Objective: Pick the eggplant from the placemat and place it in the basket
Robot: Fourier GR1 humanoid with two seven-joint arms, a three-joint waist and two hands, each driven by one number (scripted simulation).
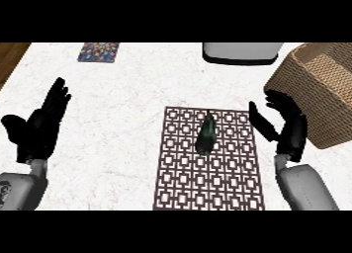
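Observation:
A dark, slim eggplant (206, 134) lies on a brown patterned placemat (223, 183) in the middle of the white counter. A woven wicker basket (326, 84) stands at the right, partly cut off by the view's edge. My right hand (285, 126) is open, fingers curved, between the placemat's right edge and the basket, a short way right of the eggplant and not touching it. My left hand (39, 123) rests open at the left, fingers up, far from the placemat.
A white and grey appliance (241, 52) sits at the back of the counter. A small colourful patterned item (99, 51) lies at the back left. The counter's wooden edge (2, 62) shows at the far left.

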